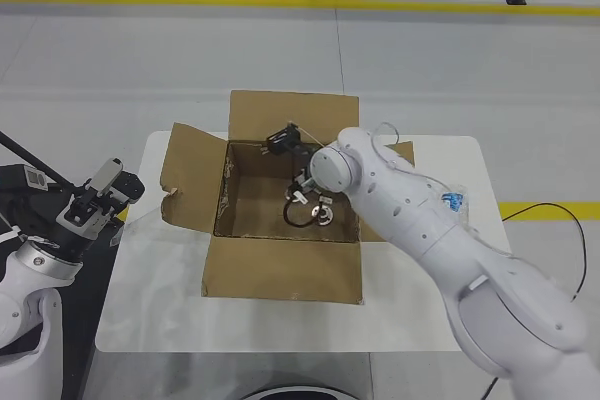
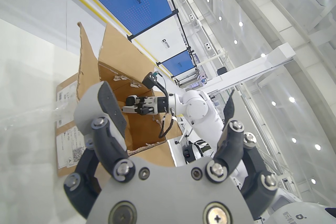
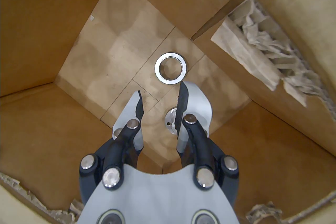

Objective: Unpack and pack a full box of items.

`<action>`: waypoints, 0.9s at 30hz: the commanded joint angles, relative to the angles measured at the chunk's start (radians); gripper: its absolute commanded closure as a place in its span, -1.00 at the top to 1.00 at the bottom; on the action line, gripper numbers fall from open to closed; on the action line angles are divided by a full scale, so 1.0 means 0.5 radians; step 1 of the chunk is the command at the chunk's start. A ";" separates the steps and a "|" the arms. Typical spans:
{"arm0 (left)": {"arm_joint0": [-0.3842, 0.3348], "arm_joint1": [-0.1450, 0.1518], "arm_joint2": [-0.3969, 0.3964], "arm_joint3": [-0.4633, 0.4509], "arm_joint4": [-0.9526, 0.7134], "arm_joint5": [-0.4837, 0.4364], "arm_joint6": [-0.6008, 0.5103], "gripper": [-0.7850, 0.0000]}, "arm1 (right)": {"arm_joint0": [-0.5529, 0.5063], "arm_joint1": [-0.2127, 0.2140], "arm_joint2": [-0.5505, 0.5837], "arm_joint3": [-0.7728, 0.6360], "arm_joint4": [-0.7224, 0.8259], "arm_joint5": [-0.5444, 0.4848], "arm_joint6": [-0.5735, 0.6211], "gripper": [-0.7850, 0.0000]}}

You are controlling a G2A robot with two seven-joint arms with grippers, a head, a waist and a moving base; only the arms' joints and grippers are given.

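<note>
One metal ring [image 3: 170, 71] on box [image 3: 39, 25] floor | just beyond right pincer [image 3: 160, 89] tips; apart | pincer spread, empty

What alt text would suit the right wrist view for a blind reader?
The right hand, open, hangs inside a cardboard box, just short of a metal ring lying on the box floor. Another metal part lies partly hidden behind the hand.

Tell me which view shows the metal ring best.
The right wrist view: the metal ring lies flat on the floor of the box, fully visible beyond the open right claw. In the top view the arm crowds it; in the left wrist view the box wall hides it.
</note>
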 commanded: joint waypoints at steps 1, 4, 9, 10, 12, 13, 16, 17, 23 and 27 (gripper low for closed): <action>0.000 0.000 0.000 0.000 0.000 0.000 0.000 1.00 | 0.007 -0.046 -0.010 0.102 0.021 -0.014 -0.023 -0.23; 0.000 0.000 0.000 0.000 0.000 0.000 0.000 1.00 | 0.020 -0.111 -0.038 0.232 -0.001 0.013 -0.061 -0.25; 0.000 0.000 0.000 0.000 0.000 0.000 0.000 1.00 | 0.027 -0.212 -0.085 0.393 -0.059 0.055 -0.091 -0.27; 0.000 0.000 0.000 0.000 0.000 0.000 0.000 1.00 | 0.026 -0.232 -0.089 0.419 -0.063 0.058 -0.095 -0.27; 0.000 0.000 0.000 0.000 0.000 0.000 0.000 1.00 | 0.027 -0.267 -0.096 0.476 -0.069 0.048 -0.103 -0.26; 0.000 0.000 0.000 0.000 0.000 0.000 0.000 1.00 | 0.029 -0.284 -0.101 0.504 -0.080 0.055 -0.107 -0.26; 0.000 0.000 0.000 0.000 0.000 0.000 0.000 1.00 | 0.030 -0.331 -0.101 0.585 -0.079 0.043 -0.128 -0.29; 0.000 0.000 0.000 0.000 0.000 0.000 0.000 1.00 | 0.033 -0.346 -0.100 0.615 -0.083 0.051 -0.139 -0.30; 0.000 0.000 0.000 0.000 0.000 0.000 0.000 1.00 | 0.038 -0.422 -0.091 0.749 -0.091 0.051 -0.188 -0.38; 0.000 0.000 0.000 0.000 0.000 0.000 0.000 1.00 | 0.039 -0.463 -0.085 0.823 -0.106 0.052 -0.215 -0.39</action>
